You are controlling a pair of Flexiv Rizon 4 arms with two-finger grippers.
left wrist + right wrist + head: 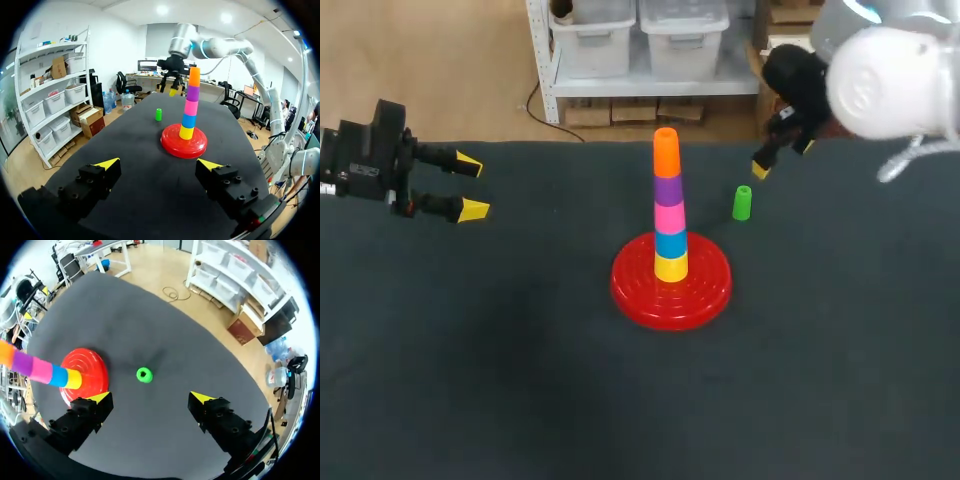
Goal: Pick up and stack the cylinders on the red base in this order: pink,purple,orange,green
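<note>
the green cylinder (742, 203) stood upright and alone on the dark table (520, 380), just right of centre in the head view, near the red base (670, 290) but apart from it. on the base a column rose at the middle of the frame: a yellow piece (671, 267) and a blue piece (671, 243) at the foot, then the pink cylinder (669, 216), the purple cylinder (667, 189) and the orange cylinder (666, 155) on top. green looked to be the last piece to go.

the right end effector (782, 158), coming in from the upper right, hung up and to the right of the green cylinder in the frame, fingers spread and nothing between them. in its wrist view the cylinder lay ahead of the gap between the yellow tips, its top showing a dark hollow. the left end effector (470, 185) sat at the far left of the frame, likewise released and empty, well apart from the column.

to take the piece cleanly, the right arm would likely need to centre the cylinder between its fingers, come down straight and close on two opposite sides, low enough that the small piece did not tip or slip out. the tall column nearby was the hazard. the lift should probably carry the green cylinder above the orange top before crossing over, then line up over it and lower gently, since a sideways nudge could topple the stack.
</note>
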